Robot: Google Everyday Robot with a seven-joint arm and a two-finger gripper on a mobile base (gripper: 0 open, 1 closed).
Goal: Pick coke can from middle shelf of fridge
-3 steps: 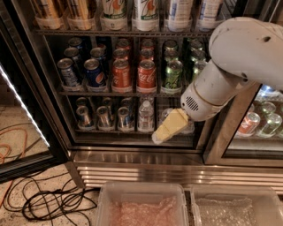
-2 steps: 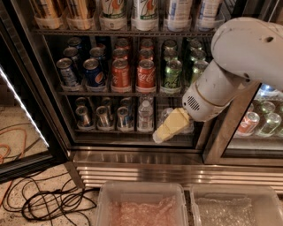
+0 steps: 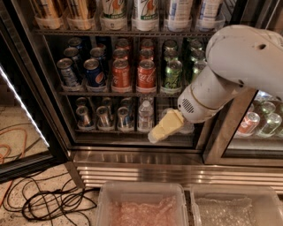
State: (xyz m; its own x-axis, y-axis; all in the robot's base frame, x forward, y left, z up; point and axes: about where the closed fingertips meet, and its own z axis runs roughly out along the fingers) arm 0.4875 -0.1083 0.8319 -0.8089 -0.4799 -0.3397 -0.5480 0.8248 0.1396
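The coke can (image 3: pixel 146 74), red with white script, stands upright at the front of a lane on the middle shelf (image 3: pixel 110 93) of the open fridge (image 3: pixel 132 157). An orange-red can (image 3: pixel 120 75) stands to its left and a green can (image 3: pixel 173 75) to its right. My gripper (image 3: pixel 162 129), cream-coloured, hangs from the white arm (image 3: pixel 230 66) in front of the lower shelf. It is below and slightly right of the coke can, apart from it, and holds nothing that I can see.
Blue and silver cans (image 3: pixel 95 73) fill the left lanes. Small cans and a water bottle (image 3: pixel 145 115) stand on the lower shelf. Tall bottles (image 3: pixel 146 13) line the top shelf. Two plastic bins (image 3: pixel 141 207) sit in front below. Cables (image 3: pixel 48 203) lie on the floor at left.
My gripper has drifted very slightly to the left. Nothing else has moved.
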